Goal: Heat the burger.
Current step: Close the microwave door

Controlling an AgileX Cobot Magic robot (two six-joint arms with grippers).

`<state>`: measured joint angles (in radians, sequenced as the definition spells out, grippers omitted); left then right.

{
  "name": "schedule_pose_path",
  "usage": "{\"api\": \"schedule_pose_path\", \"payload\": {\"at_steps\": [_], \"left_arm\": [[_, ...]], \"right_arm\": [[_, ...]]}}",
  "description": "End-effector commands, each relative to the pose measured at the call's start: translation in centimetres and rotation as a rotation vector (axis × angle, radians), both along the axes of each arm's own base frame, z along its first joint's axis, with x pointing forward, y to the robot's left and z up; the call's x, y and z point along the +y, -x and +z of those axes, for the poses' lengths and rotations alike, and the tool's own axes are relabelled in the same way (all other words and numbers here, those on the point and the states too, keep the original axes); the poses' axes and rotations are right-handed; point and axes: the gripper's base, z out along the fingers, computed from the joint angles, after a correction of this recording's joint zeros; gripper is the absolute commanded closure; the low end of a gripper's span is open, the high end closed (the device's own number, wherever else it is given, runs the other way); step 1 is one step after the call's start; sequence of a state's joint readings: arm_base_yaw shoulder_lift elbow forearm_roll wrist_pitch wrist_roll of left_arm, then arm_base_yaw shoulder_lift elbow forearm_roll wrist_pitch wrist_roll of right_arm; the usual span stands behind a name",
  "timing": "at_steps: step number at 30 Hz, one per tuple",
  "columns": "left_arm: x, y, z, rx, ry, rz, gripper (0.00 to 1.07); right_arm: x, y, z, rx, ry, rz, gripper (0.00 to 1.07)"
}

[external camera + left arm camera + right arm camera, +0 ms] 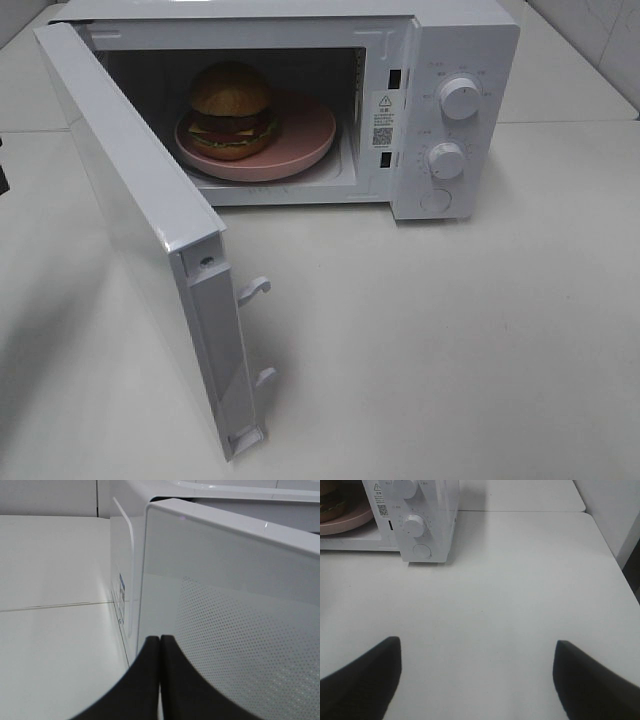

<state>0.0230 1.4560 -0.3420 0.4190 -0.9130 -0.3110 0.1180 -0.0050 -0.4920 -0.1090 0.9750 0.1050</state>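
- Inside the microwave (465, 40) cavity, the burger (232, 110) sits upright on a pink plate (305, 140). It is on the plate's left part as the high view shows it, and the plate's right part is uncovered.
- Burger layers readable: glossy brown bun on top, dark patty, yellow cheese, red and green near the bottom.
- Plate lies flat on the cavity floor and fills most of its width.
- Door (130, 200) is swung wide open on the left of the high view. Its free edge faces the camera, with two white latch hooks (255, 290) sticking out.
- Control panel is right of the cavity: upper knob (459, 98), lower knob (446, 160), round button (436, 200) below them.
- Sticker (383, 118) with a QR code is on the frame strip between cavity and panel.
- Microwave stands on a white table (450, 340).
- Left gripper (160, 642): black fingers pressed together, nothing between them. It is close to the door's outer face, beside the dotted window mesh (250, 645). Cannot tell whether it touches the door.
- Right gripper (477, 642): fingers wide apart, holding nothing, above the table. It is well apart from the microwave, on the control-panel side.
- Right wrist view also shows the panel corner, the plate's rim and a sliver of the burger at the frame edge.
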Motion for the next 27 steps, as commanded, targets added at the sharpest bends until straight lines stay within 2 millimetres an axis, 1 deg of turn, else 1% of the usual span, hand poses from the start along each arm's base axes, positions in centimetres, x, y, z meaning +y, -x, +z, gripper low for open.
{"api": "schedule_pose_path", "payload": {"at_steps": [1,2,3,5,6,10,14,16,18,19,20,25,26,27], "left_arm": [[-0.8,-0.8,0.0,-0.008,0.009,-0.037,1.07],[-1.5,-1.1,-0.1,-0.002,0.008,-0.064,1.07],[-1.5,-1.1,-0.1,-0.002,0.008,-0.064,1.07],[-2.5,-1.4,-0.2,0.003,0.007,-0.097,1.07],[-2.5,-1.4,-0.2,0.003,0.007,-0.097,1.07],[-3.7,-2.0,-0.5,0.028,-0.022,-0.127,1.07],[-4.4,-2.5,-0.5,0.031,-0.007,-0.127,1.07],[-5.1,-3.0,-0.5,0.032,0.000,-0.140,1.07],[-5.4,-3.2,-0.5,0.032,-0.002,-0.147,1.07],[-5.9,-3.6,-0.5,0.038,-0.005,-0.162,1.07],[-5.9,-3.6,-0.5,0.038,-0.005,-0.162,1.07],[-7.4,-4.3,-0.5,0.044,-0.006,-0.193,1.07],[-7.4,-4.3,-0.5,0.044,-0.006,-0.193,1.07],[-8.0,-4.6,-0.4,0.039,0.002,-0.202,1.07]], "right_arm": [[0.0,0.5,0.1,-0.048,-0.012,-0.007,0.32],[0.0,0.5,0.1,-0.048,-0.012,-0.007,0.32],[0.0,0.5,0.1,-0.048,-0.012,-0.007,0.32],[0.0,0.5,0.1,-0.048,-0.012,-0.007,0.32],[0.0,0.5,0.1,-0.048,-0.012,-0.007,0.32],[0.0,0.5,0.1,-0.048,-0.012,-0.007,0.32],[0.0,0.5,0.1,-0.048,-0.012,-0.007,0.32],[0.0,0.5,0.1,-0.048,-0.012,-0.007,0.32],[0.0,0.5,0.1,-0.048,-0.012,-0.007,0.32],[0.0,0.5,0.1,-0.048,-0.012,-0.007,0.32],[0.0,0.5,0.1,-0.048,-0.012,-0.007,0.32],[0.0,0.5,0.1,-0.048,-0.012,-0.007,0.32],[0.0,0.5,0.1,-0.048,-0.012,-0.007,0.32],[0.0,0.5,0.1,-0.048,-0.012,-0.007,0.32]]}}
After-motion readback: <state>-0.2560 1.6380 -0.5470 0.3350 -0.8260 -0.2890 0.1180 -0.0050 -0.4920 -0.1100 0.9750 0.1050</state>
